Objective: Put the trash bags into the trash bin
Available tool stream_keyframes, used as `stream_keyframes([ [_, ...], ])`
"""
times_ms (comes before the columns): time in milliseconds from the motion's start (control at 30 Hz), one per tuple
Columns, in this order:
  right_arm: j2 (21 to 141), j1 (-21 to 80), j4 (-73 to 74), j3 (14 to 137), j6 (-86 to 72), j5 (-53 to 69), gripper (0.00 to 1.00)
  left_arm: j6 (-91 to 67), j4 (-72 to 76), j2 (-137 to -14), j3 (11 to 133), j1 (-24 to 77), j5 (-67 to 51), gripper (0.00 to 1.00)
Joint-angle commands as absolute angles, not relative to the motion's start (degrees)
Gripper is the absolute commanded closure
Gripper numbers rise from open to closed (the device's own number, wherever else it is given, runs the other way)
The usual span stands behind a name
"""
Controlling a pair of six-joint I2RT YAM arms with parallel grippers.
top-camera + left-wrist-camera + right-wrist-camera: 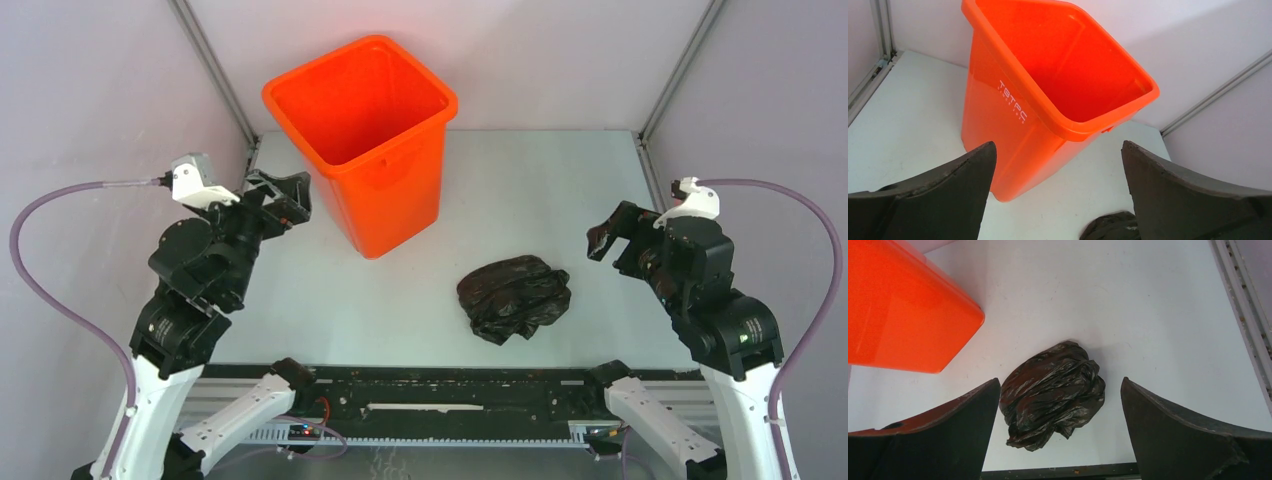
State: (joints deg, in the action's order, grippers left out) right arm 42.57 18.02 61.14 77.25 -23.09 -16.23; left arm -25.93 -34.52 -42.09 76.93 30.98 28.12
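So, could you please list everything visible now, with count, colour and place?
trash bin: one, bright orange, upright at the table's back, left of centre
trash bag: one, glossy black, crumpled on the table, nearer and right of the bin, not touching it
table: one, white, under both
walls: three, pale grey, around the table
arms: two, black and white, at the near edge
left end effector: one, black, open, left of the bin
right end effector: one, black, open, right of the bag

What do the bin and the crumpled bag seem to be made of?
Bin: apparently rigid moulded plastic, bright orange, smooth and glossy, with soft reflections on its walls.
Bag: likely thin plastic film, black and shiny, judging by fine wrinkles and glints.
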Motion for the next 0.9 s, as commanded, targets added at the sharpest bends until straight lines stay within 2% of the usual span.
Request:
stream_keyframes([
  [0, 43.3, 17.8, 61.7, 77.1, -24.4, -18.4, 0.00, -26.2, -32.1, -42.3, 75.5, 30.8, 25.9, 0.00],
  [200, 46.5, 17.8, 63.6, 76.1, -24.7, -19.7, 0.00, -26.8, -30.7, -43.2, 75.0, 30.8, 20.9, 0.00],
  [433, 48.7, 17.1, 61.6, 70.6, -25.5, -11.6, 0.00, -28.0, -30.1, -45.5, 74.6, 30.7, 12.0, 0.00],
  [733, 56.8, 8.0, 58.3, 60.9, -23.2, 13.6, 0.00, -34.4, -31.8, -51.3, 71.7, 30.7, -2.0, 0.00],
  [867, 60.3, 9.2, 55.9, 57.0, -23.3, 16.8, 0.00, -37.0, -30.6, -54.2, 69.9, 32.1, -8.4, 0.00],
])
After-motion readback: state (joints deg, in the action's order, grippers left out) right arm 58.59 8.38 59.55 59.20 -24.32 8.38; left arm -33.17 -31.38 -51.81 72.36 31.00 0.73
